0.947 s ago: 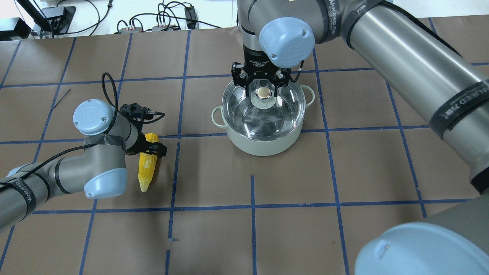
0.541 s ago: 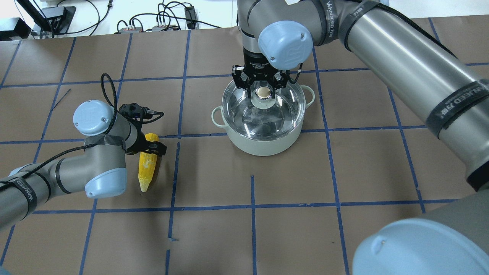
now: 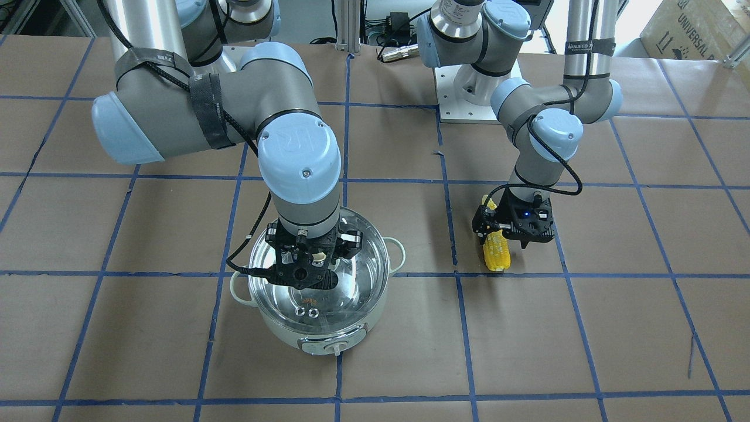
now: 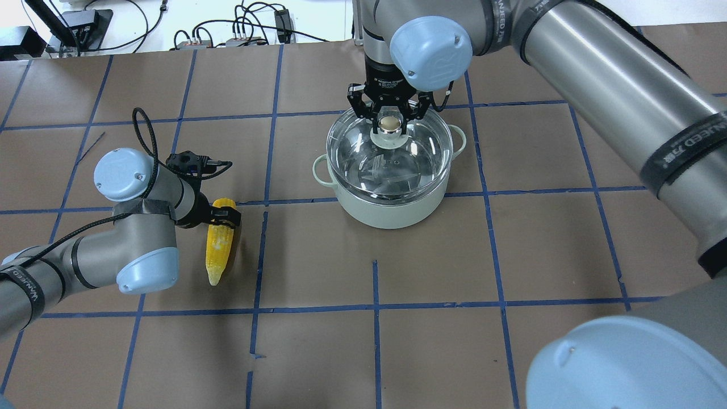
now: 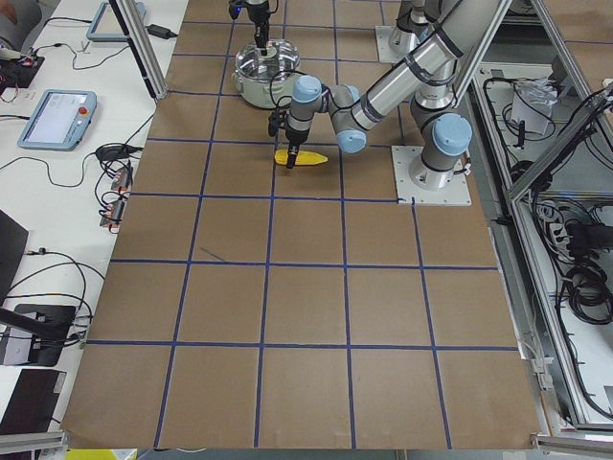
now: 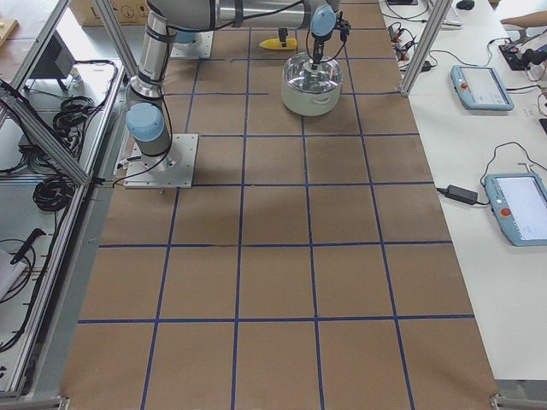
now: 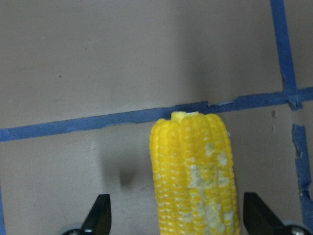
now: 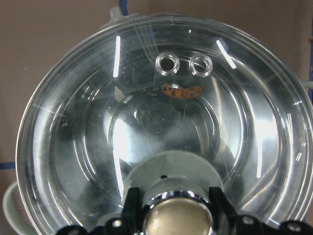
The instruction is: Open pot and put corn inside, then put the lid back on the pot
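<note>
The pale pot point(image 4: 392, 213) stands on the table at centre right, also seen in the front view point(image 3: 281, 335). The clear glass lid point(image 4: 392, 170) covers it. My right gripper point(image 4: 389, 122) is shut on the lid's beige knob; the right wrist view shows a finger on each side of it point(image 8: 178, 215). The yellow corn point(image 4: 217, 250) lies on the table to the pot's left. My left gripper point(image 4: 221, 217) is open and straddles the corn's thick end; the left wrist view point(image 7: 178, 218) shows gaps on both sides.
Cables and power boxes point(image 4: 244, 34) lie beyond the table's far edge. The arms' white base plate point(image 3: 474, 94) is bolted at the robot's side. The brown table cover carries a blue tape grid. Tablets point(image 6: 483, 85) lie on a side bench.
My right gripper's fingers have closed in on the knob, and the lid has shifted slightly away. My left arm has shifted slightly over the corn.
</note>
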{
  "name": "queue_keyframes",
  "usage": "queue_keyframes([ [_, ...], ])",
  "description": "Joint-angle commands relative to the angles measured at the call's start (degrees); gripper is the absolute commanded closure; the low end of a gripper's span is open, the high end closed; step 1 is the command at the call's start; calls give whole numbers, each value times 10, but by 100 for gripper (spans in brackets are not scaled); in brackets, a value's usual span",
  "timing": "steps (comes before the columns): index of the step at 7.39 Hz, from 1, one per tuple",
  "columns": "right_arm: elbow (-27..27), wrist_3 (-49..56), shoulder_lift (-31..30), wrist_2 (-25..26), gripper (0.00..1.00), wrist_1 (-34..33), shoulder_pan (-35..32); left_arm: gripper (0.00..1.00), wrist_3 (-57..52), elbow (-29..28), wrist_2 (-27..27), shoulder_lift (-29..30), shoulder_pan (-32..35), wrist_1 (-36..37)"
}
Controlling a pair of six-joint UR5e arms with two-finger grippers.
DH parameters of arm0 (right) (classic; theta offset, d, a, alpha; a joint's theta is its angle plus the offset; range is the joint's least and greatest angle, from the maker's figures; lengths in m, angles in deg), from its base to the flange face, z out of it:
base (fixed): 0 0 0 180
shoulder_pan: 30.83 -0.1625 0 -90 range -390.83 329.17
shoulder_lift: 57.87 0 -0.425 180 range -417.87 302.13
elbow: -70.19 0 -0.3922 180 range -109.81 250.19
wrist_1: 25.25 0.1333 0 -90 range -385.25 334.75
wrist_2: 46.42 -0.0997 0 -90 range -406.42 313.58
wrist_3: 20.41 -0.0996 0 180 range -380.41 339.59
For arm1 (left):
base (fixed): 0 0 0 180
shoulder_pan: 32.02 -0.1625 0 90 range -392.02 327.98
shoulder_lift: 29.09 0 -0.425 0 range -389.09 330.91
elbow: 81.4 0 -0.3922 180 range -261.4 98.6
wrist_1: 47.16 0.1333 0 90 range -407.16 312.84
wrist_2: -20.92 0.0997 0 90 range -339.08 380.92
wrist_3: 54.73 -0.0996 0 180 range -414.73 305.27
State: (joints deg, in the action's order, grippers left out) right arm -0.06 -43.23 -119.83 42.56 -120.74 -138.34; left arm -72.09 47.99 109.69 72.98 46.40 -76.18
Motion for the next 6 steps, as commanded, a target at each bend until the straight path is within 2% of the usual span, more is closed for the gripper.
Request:
queue_keyframes([
  [1,83,16,-5,7,94,98,6,18,5,0,-1,-4,2,-1],
  [2,107,90,-4,12,95,132,34,25,12,0,-1,-4,2,-1],
  [3,106,142,0,8,96,138,96,39,16,1,-3,-4,3,-1],
  [5,105,340,27,7,97,131,223,62,17,1,-4,-6,5,-2],
  [6,106,413,42,4,98,127,272,81,27,-3,-4,-9,5,-4],
])
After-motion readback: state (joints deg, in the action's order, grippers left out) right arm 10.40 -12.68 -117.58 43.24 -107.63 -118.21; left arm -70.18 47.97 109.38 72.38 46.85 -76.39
